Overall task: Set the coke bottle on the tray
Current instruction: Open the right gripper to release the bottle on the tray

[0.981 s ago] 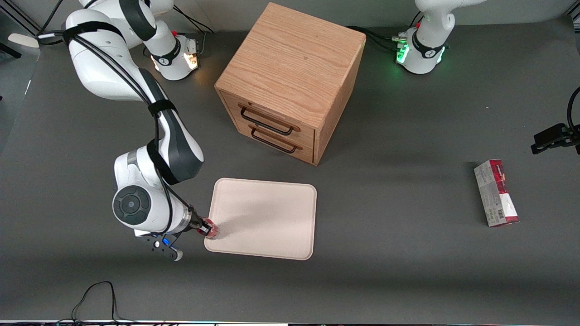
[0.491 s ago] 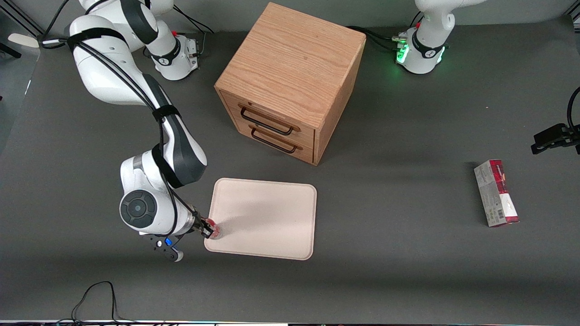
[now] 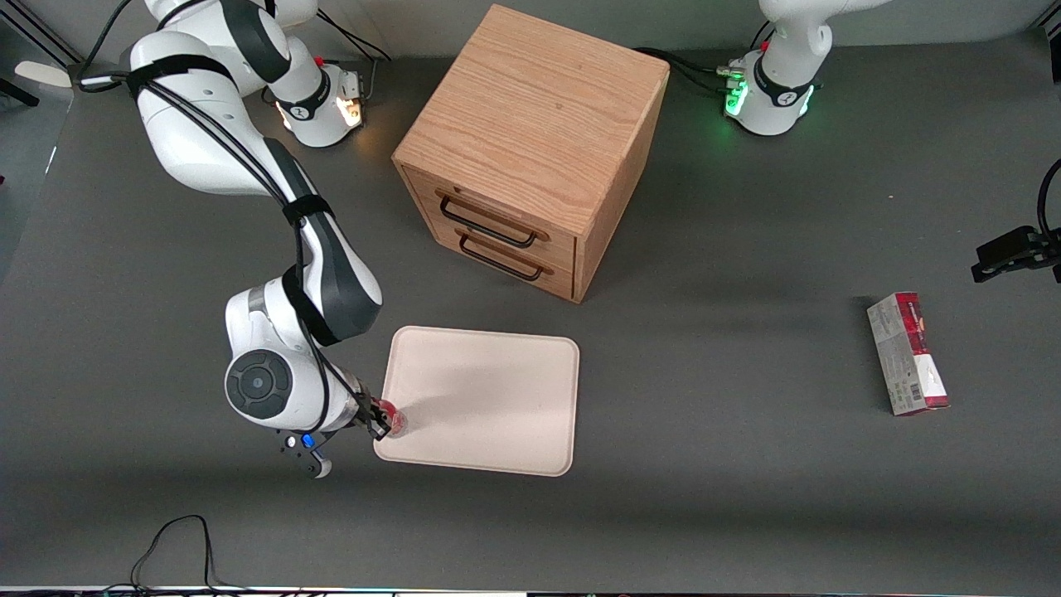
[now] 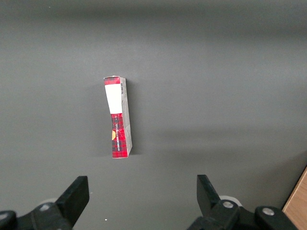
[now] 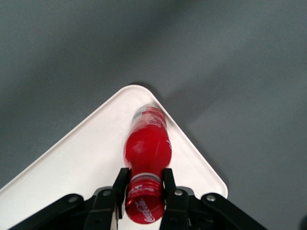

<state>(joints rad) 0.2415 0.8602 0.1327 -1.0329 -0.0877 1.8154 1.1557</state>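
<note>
1 risk stands out: the coke bottle [image 5: 147, 143] sits at the very corner of the tray [image 3: 497, 398], the corner nearest the working arm's end of the counter [image 3: 704, 514] and near the front camera. the gripper [image 5: 144, 184] has its fingers [image 5: 121, 184] closed on the bottle's neck, just under the red cap, w/ the bottle body hanging below, its clear base over the tray corner, close to the low rim. can't tell if the base is touching the tray surface yet or just above it.

if released here, i'd guess the base could land partly on the rim, tip, and roll off onto the counter, since the bottle is small, tall for its base and round. a tilted hold would make that worse; in the wrist view it looks a bit leaned, tho that may be camera angle. safer bet, prob: shift it toward the tray's middle before letting go.

containers: tray holds nothing apart from the bottle at its corner. the wooden cabinet [image 3: 530, 149] has 2 drawers, both closed, contents hidden. a red-and-grey carton [image 3: 906, 352] lies on the counter toward the parked arm's end, well apart from the tray.
</note>
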